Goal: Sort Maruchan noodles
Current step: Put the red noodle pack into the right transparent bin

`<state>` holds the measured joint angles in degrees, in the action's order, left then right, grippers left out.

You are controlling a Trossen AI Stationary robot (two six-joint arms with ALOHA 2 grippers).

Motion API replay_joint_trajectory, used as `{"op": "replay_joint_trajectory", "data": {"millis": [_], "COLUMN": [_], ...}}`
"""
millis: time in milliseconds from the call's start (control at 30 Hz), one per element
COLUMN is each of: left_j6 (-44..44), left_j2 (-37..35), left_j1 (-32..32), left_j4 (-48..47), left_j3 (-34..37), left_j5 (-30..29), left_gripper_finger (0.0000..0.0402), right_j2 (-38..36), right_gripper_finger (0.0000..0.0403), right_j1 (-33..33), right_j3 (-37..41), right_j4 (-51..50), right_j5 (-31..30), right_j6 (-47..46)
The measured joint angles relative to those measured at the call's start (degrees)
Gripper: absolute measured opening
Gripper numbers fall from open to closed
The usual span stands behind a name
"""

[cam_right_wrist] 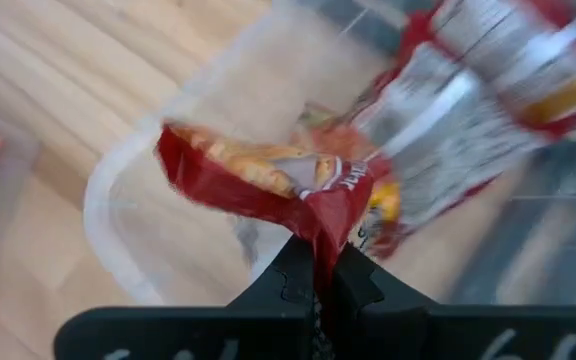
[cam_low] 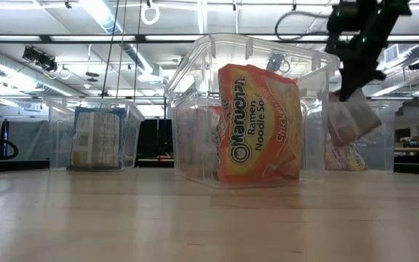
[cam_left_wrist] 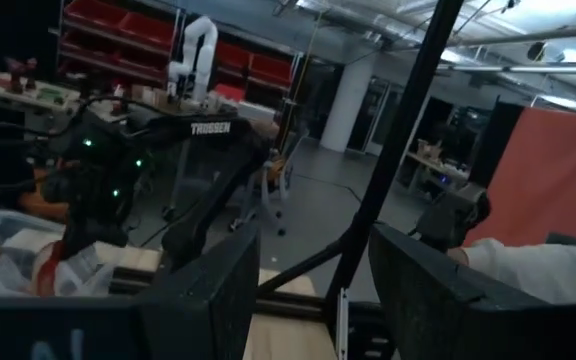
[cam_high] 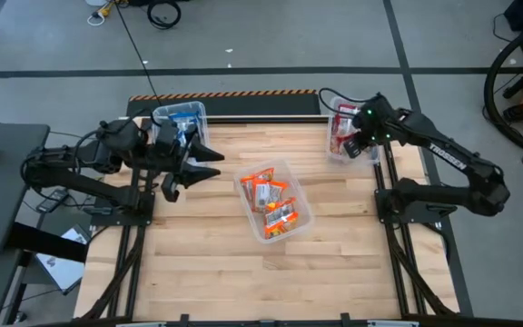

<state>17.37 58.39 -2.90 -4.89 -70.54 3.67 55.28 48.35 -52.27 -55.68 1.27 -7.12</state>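
right gripper (cam_right_wrist: 316,262) fingers are pinching just a corner of a red noodle packet (cam_right_wrist: 268,170) over the 1 o'clock bin (cam_high: 341,156), so it could slip and miss; left gripper (cam_high: 209,161) hangs open.

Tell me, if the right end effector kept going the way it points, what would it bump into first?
Probably the clear bin just ahead of the right end effector, which is pinching a dark red noodle packet above it. Another red packet lies inside. Depth is uncertain.
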Motion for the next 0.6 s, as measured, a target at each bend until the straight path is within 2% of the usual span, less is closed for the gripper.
{"op": "replay_joint_trajectory", "data": {"millis": [133,267,367,500,600], "left_j6": [0.02,0.01,0.02,0.02,0.1], "left_j2": [0.2,0.13,0.13,0.09,0.09], "left_j1": [0.02,0.04,0.02,0.02,0.04], "left_j4": [-2.15,-4.08,-4.9,-7.55,-9.28], "left_j3": [0.0,0.0,0.0,0.0,0.0], "left_j5": [-0.03,-0.04,-0.03,-0.05,-0.37], "left_gripper_finger": [0.0192,0.0192,0.0192,0.0192,0.0192], "right_j2": [2.54,4.83,5.63,6.24,5.78], "right_gripper_finger": [0.001,0.001,0.001,0.0022,0.0048], "right_j1": [4.06,7.02,8.43,8.73,8.58], "right_j3": [4.79,8.41,9.73,10.02,9.97], "right_j4": [4.47,9.55,13.15,12.58,12.82], "right_j5": [8.41,13.64,14.48,8.08,7.5], "right_j6": [1.14,-0.12,-0.24,0.17,2.1]}}
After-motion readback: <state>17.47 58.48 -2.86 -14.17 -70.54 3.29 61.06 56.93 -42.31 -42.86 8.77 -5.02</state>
